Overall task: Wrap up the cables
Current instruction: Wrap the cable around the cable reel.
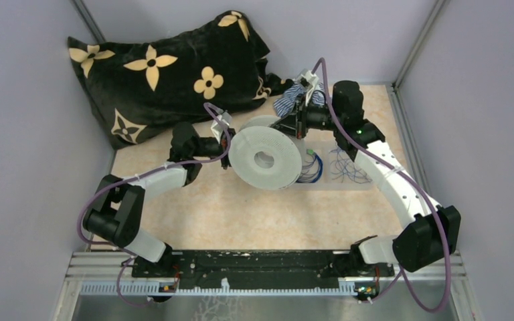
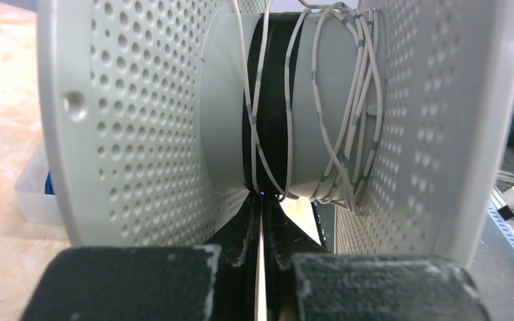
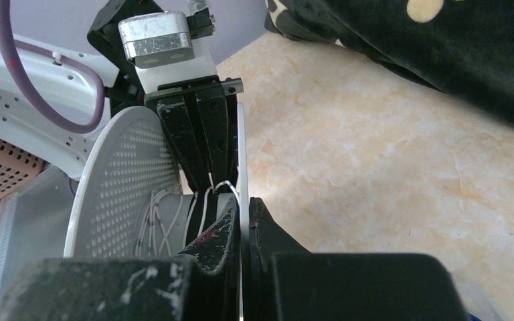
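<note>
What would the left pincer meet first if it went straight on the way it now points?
The left pincer would most likely meet the spool hub, wound with whitish cable, between the perforated flanges; it looks very close, though depth is unclear.

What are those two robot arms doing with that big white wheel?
They're working on a pale spool. The right gripper clamps its rim. The left gripper, shut, reaches between its walls, where whitish cable is already looped round the core. More cables wait in the clear tray.
</note>
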Controlling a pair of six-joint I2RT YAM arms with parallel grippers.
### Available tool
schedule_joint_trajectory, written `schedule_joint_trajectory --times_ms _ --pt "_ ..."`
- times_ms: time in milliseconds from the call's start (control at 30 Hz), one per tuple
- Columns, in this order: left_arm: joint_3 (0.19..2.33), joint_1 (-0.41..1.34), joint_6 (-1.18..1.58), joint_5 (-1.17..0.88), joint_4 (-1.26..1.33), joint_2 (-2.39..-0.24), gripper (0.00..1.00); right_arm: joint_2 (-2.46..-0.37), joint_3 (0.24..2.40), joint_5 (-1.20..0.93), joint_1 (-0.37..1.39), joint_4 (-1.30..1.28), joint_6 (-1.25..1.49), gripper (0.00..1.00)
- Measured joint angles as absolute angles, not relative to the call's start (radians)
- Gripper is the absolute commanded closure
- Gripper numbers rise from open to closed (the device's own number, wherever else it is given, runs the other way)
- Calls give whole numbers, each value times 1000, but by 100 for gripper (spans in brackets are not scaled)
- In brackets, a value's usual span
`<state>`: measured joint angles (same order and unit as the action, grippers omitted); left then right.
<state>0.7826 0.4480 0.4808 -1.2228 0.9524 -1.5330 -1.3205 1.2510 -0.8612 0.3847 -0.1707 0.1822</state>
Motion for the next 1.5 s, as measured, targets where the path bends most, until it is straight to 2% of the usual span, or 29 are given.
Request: schedule_joint_trajectory --times_ms 400,1067,1367,1500 --pt "768 449 560 -1164 1053 -1545 90 -1322 1251 -874 349 -106 291 100" --pt "717 449 579 -1153 1102 -1581 90 -1340 1293 -865 303 -101 334 100" --pt "706 450 611 -1165 1164 -1610 78 -1372 1355 -839 278 -117 342 100" --pt "706 459 607 -1172 1183 -1610 76 -1384 1358 -806 257 -104 345 100"
